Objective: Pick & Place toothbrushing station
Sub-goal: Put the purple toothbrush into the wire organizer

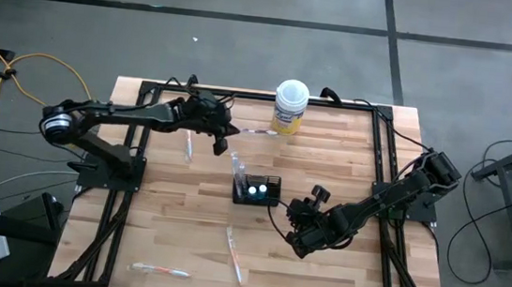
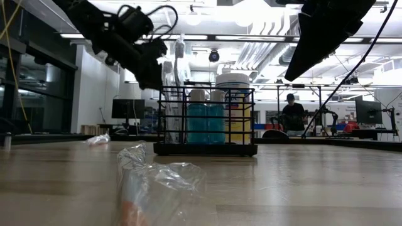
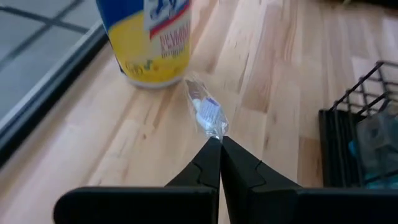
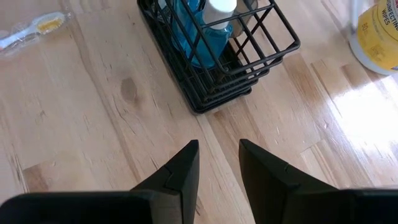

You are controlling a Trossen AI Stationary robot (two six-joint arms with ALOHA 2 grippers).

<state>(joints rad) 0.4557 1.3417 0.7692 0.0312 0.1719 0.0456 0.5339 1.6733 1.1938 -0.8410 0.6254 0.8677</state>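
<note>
The toothbrushing station is a black wire holder (image 1: 272,179) standing mid-table with two teal white-capped tubes (image 2: 206,122) inside. A wrapped toothbrush (image 1: 235,165) sticks up at its left end. My left gripper (image 3: 219,140) hangs between the holder and the yellow tub (image 3: 152,43), shut on another clear-wrapped toothbrush (image 3: 205,112). My right gripper (image 4: 217,149) hovers open, with nothing between its fingers, just near and right of the holder (image 4: 249,62) and points at it. My left gripper pinches the near end of the toothbrush's clear wrapper (image 3: 216,130) between its two fingertips. The fingers slant down from the table's left and lie along the packet. It juts out ahead of them toward the tub, lifted above the table.
A white-lidded yellow tub (image 1: 290,106) stands at the far edge. Loose wrapped toothbrushes lie left of the holder (image 1: 188,145), near of it (image 1: 234,254) and by the front edge (image 1: 159,270). A black frame rims the table.
</note>
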